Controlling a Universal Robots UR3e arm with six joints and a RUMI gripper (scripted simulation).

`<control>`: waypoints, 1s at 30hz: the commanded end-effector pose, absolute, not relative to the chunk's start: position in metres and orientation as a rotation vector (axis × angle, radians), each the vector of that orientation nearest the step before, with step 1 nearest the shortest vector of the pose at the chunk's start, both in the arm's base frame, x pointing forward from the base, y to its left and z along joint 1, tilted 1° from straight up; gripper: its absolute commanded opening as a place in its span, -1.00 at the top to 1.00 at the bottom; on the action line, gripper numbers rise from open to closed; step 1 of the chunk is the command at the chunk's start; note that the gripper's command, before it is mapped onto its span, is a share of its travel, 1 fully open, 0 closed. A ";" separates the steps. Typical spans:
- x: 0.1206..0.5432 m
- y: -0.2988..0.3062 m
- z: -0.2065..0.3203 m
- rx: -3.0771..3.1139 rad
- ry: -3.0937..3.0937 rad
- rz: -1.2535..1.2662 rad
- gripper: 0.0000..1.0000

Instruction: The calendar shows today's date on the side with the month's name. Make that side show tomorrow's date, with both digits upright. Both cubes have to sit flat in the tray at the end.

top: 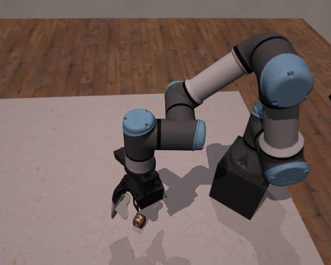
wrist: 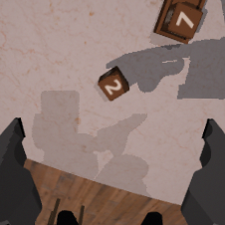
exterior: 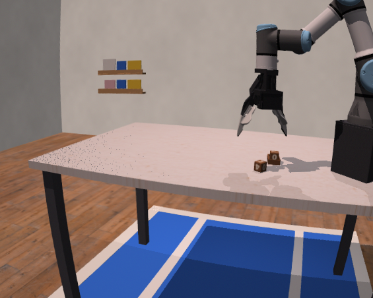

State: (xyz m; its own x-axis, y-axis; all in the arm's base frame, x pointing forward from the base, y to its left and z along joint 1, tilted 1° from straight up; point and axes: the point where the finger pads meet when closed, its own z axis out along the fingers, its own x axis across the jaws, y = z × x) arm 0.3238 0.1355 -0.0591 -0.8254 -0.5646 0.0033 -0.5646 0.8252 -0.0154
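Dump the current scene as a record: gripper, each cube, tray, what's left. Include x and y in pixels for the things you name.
gripper: open [top: 126, 211] [exterior: 262, 135] [wrist: 112, 124], nothing between the jaws, above the table
loose cube: [top: 139, 220] [exterior: 260, 165] [wrist: 113, 84] on the table beside the tray, 2 on top
tray: [exterior: 274, 162] [wrist: 171, 35] on the table, one cube in it; hidden in the top view
tray cube: [exterior: 274, 155] [wrist: 184, 20] 7 on top, 0 on the side facing the exterior camera
month name: not readable
remaining: loose cube not in tray; target date cannot be told
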 end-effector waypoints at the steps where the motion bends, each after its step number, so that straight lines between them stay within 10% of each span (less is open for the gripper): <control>1: 0.325 0.136 -0.059 -1.165 2.908 -0.014 -1.00; 30: 0.323 0.139 -0.062 -1.736 2.610 -0.017 -1.00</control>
